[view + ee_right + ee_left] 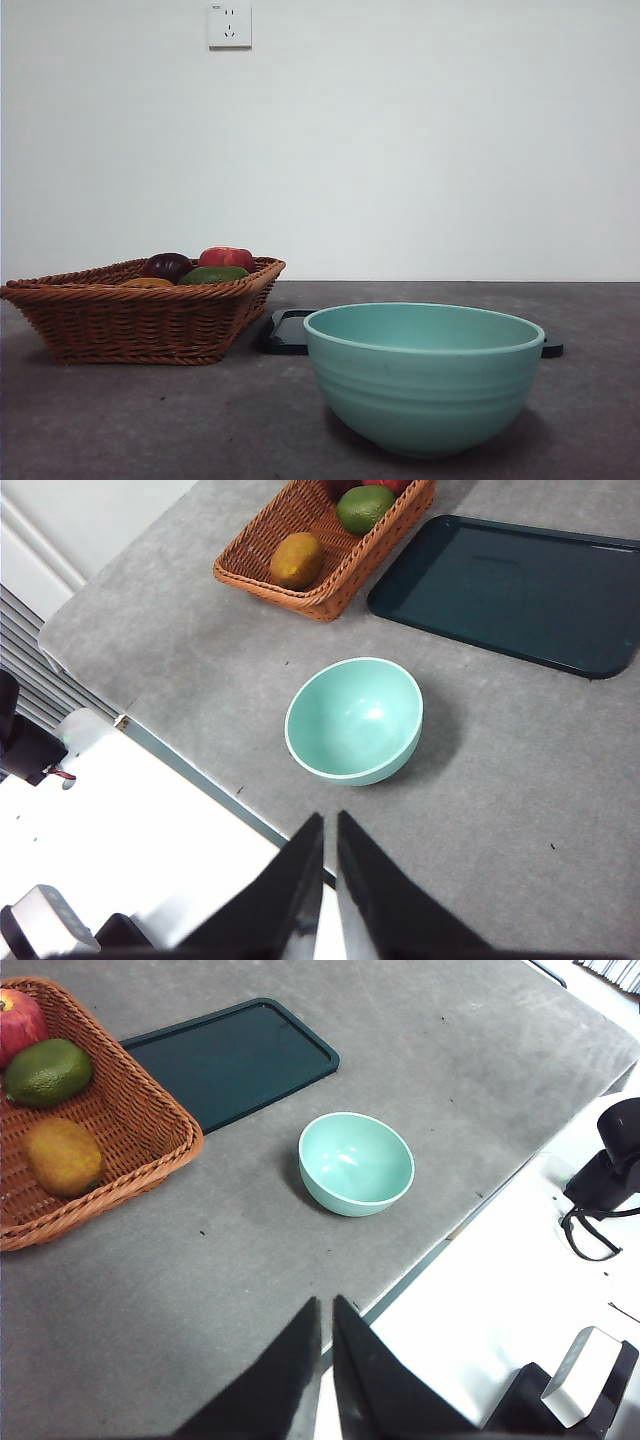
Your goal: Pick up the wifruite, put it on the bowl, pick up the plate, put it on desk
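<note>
Both pincers are held high above the desk's (450, 1090) near edge, short of the bowl (356, 1163): the left pincer (326, 1322) and the right pincer (330, 838) are each seen with jaws nearly closed, gripping nothing. The orange-yellow fruit (63, 1155) lies in the wicker basket (140, 1125) beside the bowl, next to a green fruit (47, 1071) and a red fruit (18, 1022). A dark tray (235, 1058) lies flat behind the bowl.
</note>
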Action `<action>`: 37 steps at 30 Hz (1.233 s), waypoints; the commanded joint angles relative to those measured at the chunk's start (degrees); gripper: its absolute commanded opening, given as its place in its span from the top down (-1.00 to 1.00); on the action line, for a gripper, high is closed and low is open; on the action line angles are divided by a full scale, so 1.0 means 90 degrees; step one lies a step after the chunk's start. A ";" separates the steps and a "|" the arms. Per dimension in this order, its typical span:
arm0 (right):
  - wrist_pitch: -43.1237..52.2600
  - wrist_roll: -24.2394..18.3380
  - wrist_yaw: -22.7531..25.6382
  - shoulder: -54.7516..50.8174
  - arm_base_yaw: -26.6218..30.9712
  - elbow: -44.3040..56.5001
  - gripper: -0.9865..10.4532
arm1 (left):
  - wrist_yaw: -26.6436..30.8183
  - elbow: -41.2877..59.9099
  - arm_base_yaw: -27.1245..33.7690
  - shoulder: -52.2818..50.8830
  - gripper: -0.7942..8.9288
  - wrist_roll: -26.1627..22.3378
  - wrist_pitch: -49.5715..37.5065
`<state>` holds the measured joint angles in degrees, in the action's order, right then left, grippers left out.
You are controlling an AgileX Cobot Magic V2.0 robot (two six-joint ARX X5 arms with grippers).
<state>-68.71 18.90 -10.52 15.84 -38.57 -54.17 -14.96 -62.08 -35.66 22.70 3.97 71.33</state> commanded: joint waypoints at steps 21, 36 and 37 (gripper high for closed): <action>0.0061 -0.0051 0.0002 0.0002 -0.0046 -0.0075 0.80 | 0.0175 0.1659 0.3398 -0.0512 0.80 -0.0075 -0.2001; 0.0061 -0.0051 0.0002 0.0002 -0.0046 -0.0075 0.80 | 0.1088 0.6079 0.4068 -0.1914 0.80 0.0243 -0.7055; 0.0061 -0.0051 0.0002 0.0002 -0.0046 -0.0075 0.80 | 0.1251 0.6164 0.4068 -0.1960 0.80 0.0296 -0.7048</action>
<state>-68.71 18.90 -10.52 15.84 -38.57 -54.17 -4.93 -6.70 0.86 5.43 5.28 9.04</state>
